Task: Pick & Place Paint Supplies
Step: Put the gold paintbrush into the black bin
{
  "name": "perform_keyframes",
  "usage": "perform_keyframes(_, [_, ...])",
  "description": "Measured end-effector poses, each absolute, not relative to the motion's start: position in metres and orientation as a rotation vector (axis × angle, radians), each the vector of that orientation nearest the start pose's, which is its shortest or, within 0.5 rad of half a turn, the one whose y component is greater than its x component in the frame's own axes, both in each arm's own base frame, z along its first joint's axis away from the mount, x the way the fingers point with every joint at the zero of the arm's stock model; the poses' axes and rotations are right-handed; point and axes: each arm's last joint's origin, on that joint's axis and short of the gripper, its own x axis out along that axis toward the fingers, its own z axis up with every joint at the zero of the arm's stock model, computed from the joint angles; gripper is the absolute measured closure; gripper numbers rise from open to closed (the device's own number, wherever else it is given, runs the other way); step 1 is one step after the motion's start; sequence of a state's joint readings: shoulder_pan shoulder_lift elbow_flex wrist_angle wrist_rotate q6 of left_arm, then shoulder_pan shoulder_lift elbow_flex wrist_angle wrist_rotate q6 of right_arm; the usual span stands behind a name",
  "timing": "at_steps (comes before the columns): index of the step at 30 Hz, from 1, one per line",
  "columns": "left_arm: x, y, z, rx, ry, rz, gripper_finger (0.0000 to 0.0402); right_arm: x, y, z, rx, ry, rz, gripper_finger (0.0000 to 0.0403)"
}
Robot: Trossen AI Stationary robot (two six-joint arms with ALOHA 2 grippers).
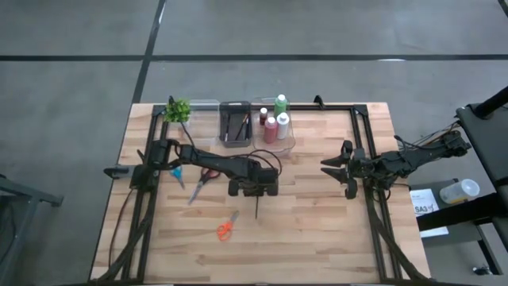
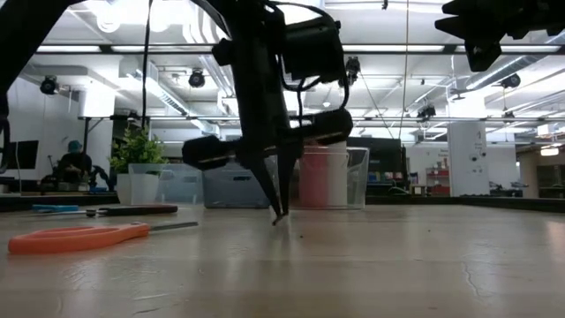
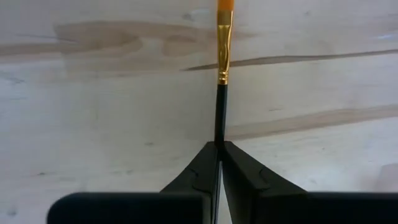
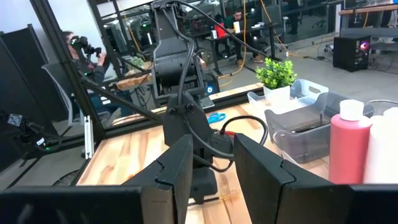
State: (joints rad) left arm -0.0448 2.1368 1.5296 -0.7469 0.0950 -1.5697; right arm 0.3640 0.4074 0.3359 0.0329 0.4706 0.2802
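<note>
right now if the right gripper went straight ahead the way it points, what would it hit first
Most likely the left arm: in the right wrist view it stands directly ahead of the open right gripper, with bare table between. Depth is hard to judge.

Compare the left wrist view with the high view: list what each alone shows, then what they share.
Left wrist only: the brush's gold ferrule and orange bristles, beyond the shut fingers.

High only: the orange-handled scissors, dark grey bin, dark red paint bottle, green potted plant, and the raised right gripper.

Both: the left gripper holding the thin dark-handled brush over the wooden table.

Grey concrete floor (image 1: 71, 95), white ceiling lights (image 2: 110, 19), wooden table (image 1: 317, 238).
</note>
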Motion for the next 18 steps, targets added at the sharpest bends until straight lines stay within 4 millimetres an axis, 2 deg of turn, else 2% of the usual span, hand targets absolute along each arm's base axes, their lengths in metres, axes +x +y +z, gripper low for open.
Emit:
perform_keyframes(7, [0.411,-0.019,0.159,-1.331,1.139,0.967,0.0376,0.117,0.03,0.247,0.264,0.02,-0.111,0.0287])
perform_keyframes(12, [0.402,-0.015,0.182,-1.335,1.124,0.972,0.0376,0.117,0.03,0.247,0.264,0.021,-0.111,0.0287])
perform_keyframes(18, [0.384,-0.003,0.219,-1.323,1.046,1.011,0.0376,0.117,0.03,0.247,0.264,0.021,-0.11,0.0287])
